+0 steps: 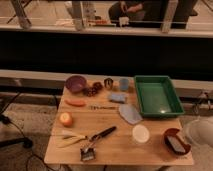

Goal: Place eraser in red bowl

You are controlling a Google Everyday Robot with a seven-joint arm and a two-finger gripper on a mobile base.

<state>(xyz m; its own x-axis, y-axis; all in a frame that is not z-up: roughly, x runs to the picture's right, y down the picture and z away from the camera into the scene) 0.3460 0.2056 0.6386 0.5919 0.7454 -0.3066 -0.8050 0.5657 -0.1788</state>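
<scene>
I see the eraser (176, 144) lying inside the red bowl (168, 135) at the bench's (120, 150) front right corner, long axis diagonal, upper-left to lower-right. The tool is at the right edge of view.

On the pale wooden desk (117, 152) we see a purple bowl (76, 83) at far left and a green tray (155, 78) at far right. An orange carrot (76, 103) lies left, and a white cup (140, 134) stands near right. The orange-red bowl (167, 134) holds the black, pale-faced eraser (177, 144). The pale grey gripper (200, 131) is off the desk's right near corner.
</scene>
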